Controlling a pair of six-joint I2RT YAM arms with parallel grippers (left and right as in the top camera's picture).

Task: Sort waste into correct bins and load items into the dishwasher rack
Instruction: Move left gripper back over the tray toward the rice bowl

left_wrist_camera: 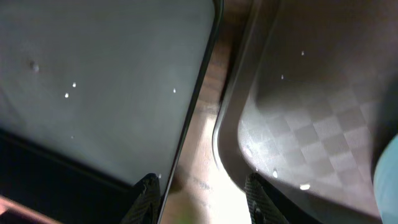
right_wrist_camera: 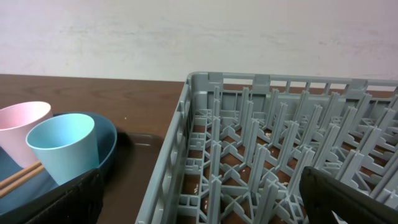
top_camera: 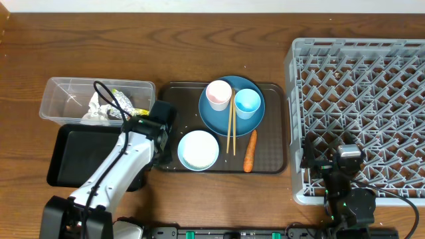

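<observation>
My left gripper hangs open and empty over the wood strip between the black tray bin and the brown serving tray. Rice grains dot both. Overhead, the left gripper is beside the white bowl. The clear tub holds foil and a yellow wrapper. The blue plate carries a pink cup, a blue cup and chopsticks. A carrot lies nearby. My right gripper is wide open at the rack's left wall.
The brown serving tray lies mid-table between the bins and the grey rack. The black tray sits directly in front of the clear tub. Bare wooden table runs along the back.
</observation>
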